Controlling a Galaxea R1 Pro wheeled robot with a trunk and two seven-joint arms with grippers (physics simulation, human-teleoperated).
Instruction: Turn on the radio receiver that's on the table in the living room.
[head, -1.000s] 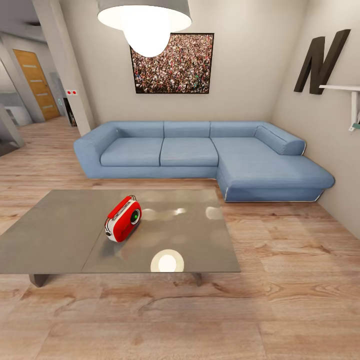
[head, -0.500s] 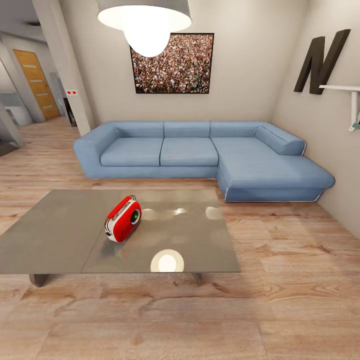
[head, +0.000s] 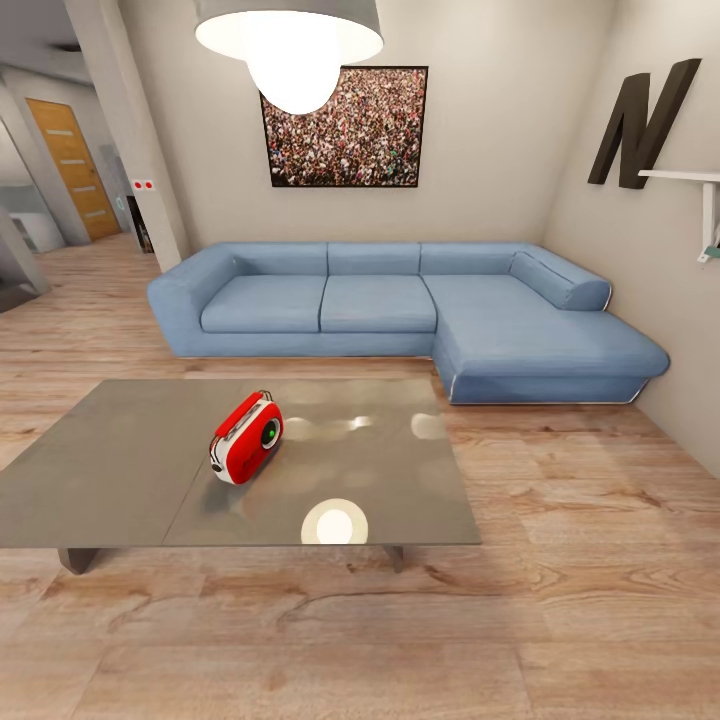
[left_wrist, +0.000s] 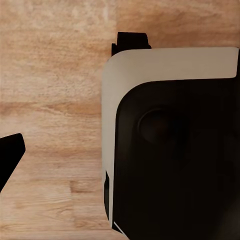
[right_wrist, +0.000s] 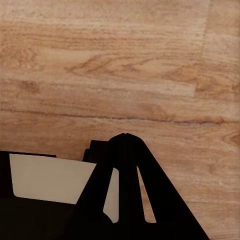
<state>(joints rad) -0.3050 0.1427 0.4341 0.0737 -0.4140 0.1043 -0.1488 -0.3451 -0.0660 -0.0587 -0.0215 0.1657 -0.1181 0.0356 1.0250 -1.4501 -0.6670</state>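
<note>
Nothing has shifted over the last second — the head view is identical, so I judge the base is parked and the reach has not begun. The radio receiver (head: 246, 437) sits left of centre in the frame, resting on the table (head: 120, 470), roughly mid-top, with its dial facing right and a little toward me. The table itself stands in the living room, with the blue sofa (head: 400, 305) behind it and the wood floor (head: 560, 600) all around.

No containers show here — the table carries only the radio and the lamp's reflection.

Both wrist cameras look down at floor planks past the robot's own body. The left hand (left_wrist: 10, 160) shows one dark fingertip, the right hand (right_wrist: 127, 185) a dark pointed shape; I cannot tell either's spread.
</note>
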